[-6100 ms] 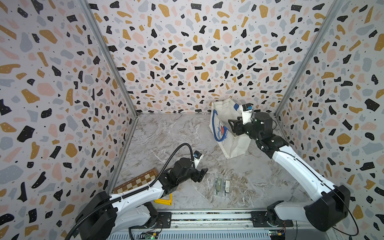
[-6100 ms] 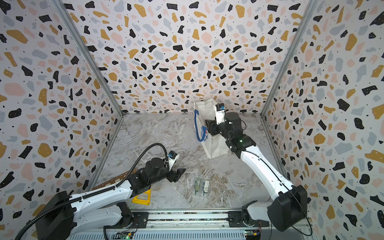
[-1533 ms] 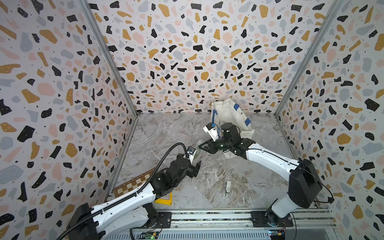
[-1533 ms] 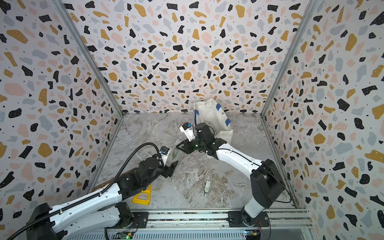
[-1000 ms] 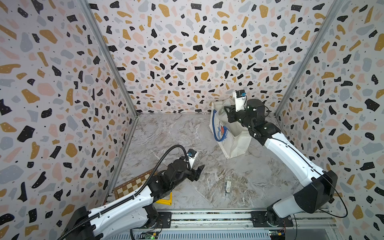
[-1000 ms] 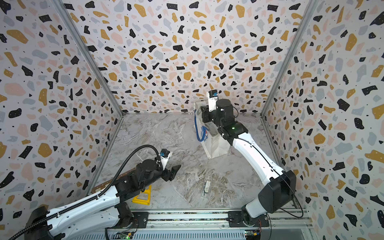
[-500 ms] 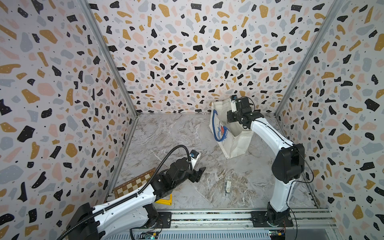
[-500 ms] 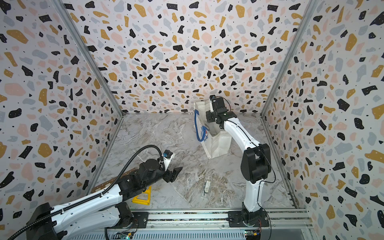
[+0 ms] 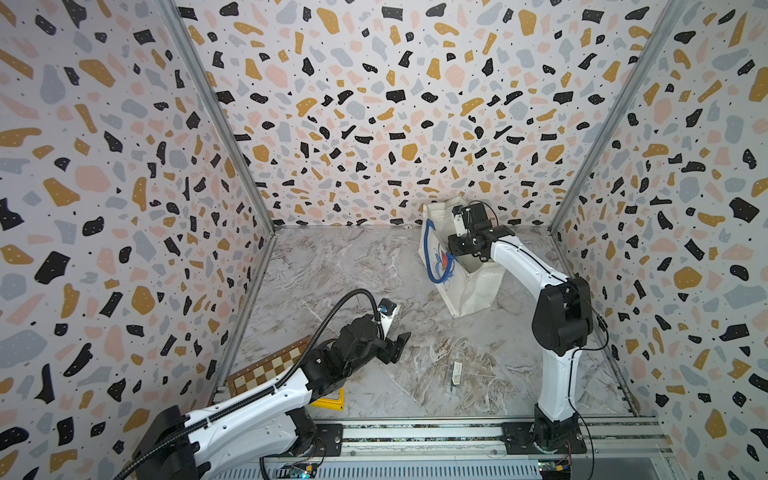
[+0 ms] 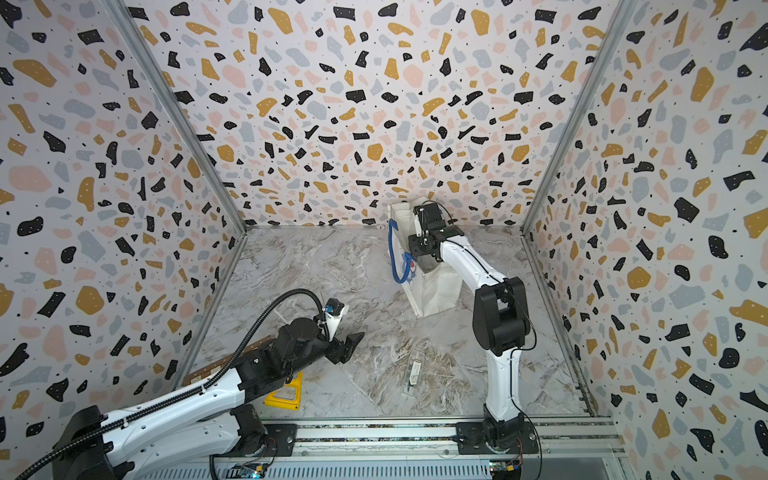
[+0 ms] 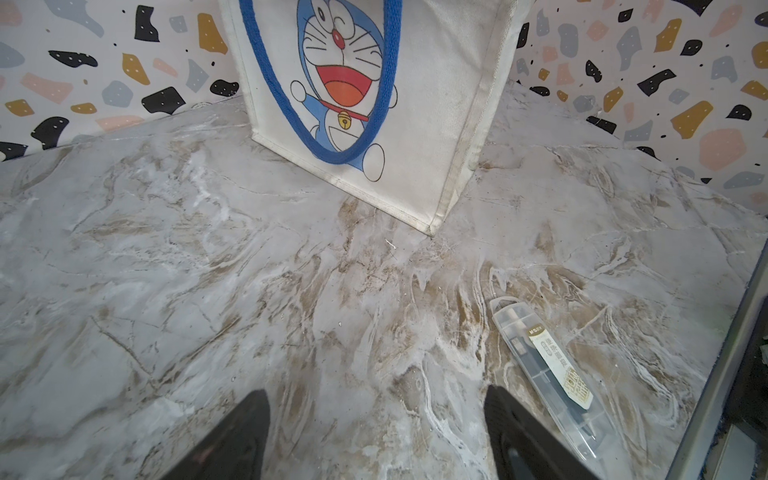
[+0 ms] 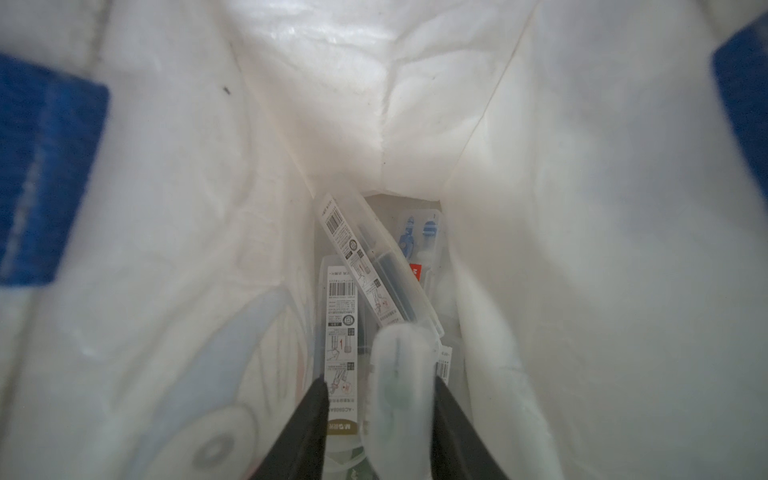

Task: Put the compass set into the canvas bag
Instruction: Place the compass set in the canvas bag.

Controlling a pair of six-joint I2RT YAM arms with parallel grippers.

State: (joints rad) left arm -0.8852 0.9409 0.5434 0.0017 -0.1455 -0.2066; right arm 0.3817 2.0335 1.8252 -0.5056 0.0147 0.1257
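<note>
About six seconds back there were two clear cases on the floor up front, now only one case is left there. My right arm swung out to the middle, came back and dipped the right gripper into the canvas bag. Its fingers were clamped a second ago; they've since parted, and the compass set sits loose between them.

bare floor before canvas bag, cases crowding its bottom
</note>
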